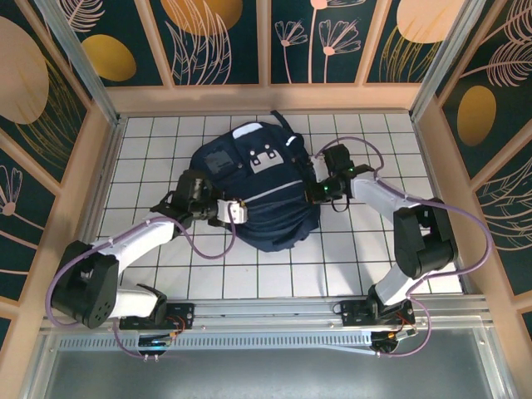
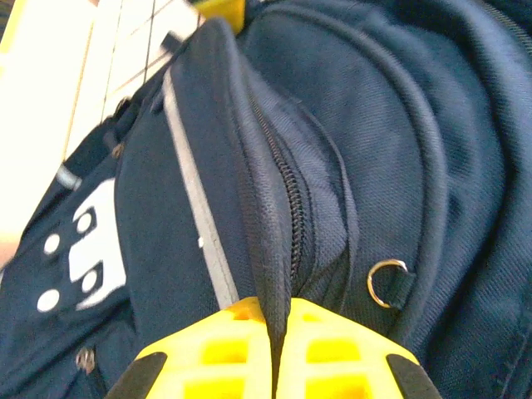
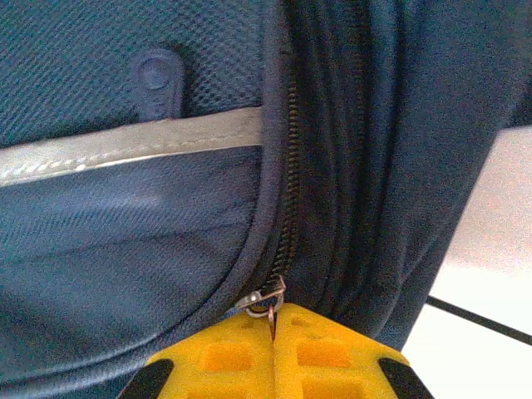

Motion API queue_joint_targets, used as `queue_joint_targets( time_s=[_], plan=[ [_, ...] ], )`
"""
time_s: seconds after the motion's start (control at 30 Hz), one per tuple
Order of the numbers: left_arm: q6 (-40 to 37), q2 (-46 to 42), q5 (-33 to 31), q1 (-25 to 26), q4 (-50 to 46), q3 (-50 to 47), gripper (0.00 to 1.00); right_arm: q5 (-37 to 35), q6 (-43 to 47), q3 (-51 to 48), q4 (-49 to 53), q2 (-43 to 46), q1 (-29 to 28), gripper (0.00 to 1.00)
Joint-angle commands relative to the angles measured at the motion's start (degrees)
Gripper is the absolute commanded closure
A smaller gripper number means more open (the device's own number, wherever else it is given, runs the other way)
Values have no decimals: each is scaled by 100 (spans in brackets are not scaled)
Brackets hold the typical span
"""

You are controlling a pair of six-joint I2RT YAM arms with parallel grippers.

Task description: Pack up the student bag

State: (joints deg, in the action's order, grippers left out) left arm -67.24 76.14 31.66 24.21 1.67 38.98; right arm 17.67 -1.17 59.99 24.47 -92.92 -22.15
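Observation:
The student bag [image 1: 259,195], a large dark navy backpack with pale stripes and grey buckle patches, lies on the white tiled table [image 1: 357,258]. My left gripper [image 1: 235,209] is at the bag's left side, shut on a fold of the bag's dark fabric [image 2: 274,274] beside a zipper. My right gripper [image 1: 318,193] is at the bag's right side. In the right wrist view its yellow jaws [image 3: 273,324] are shut on the ring of a metal zipper pull [image 3: 264,299] at the end of a zipper track. A metal ring [image 2: 388,281] hangs on the bag near the left fingers.
Wooden walls with patterned panels [image 1: 216,41] enclose the table on three sides. Both arms reach in from the near rail [image 1: 274,312], with purple cables looping beside them. White tiles lie bare in front of the bag.

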Motion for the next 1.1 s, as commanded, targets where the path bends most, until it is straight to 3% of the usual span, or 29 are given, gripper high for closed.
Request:
queue_joint_targets(
  time_s=[0.0,0.07,0.13,0.23,0.3,0.4,0.57,0.77,0.8,0.87,0.9,1.07],
  plan=[
    [264,-249,82,-357,-790,274,51,298,17,166,-74,185,-469,100],
    [490,-186,775,-339,-1376,731,3,405,-150,145,-147,231,-861,100],
    [751,-53,1275,-79,-1659,1006,1,482,-349,169,-242,232,-1204,100],
    [1220,221,514,663,-1513,1063,1,580,-559,230,-468,241,-1562,100],
    [1606,411,404,761,-1218,1035,2,661,-625,294,-600,222,-1704,100],
    [1882,523,132,765,-912,1016,8,880,-715,305,-786,232,-1782,100],
    [1495,670,-424,767,-1105,1057,17,1120,-866,255,-973,277,-1779,100],
    [1668,1040,-1118,766,-1237,1260,55,1168,-874,290,-898,316,-1801,100],
    [1731,1059,-1173,770,-1191,1278,65,1175,-876,281,-894,344,-1814,100],
    [1724,1075,-1201,770,-1186,1296,95,1130,-867,247,-890,388,-1834,100],
    [1681,1073,-1214,769,-1195,1311,100,1045,-849,231,-872,413,-1837,100],
    [1009,845,-965,769,-1314,1114,100,-158,118,447,-114,309,-1714,100]
  ],
)
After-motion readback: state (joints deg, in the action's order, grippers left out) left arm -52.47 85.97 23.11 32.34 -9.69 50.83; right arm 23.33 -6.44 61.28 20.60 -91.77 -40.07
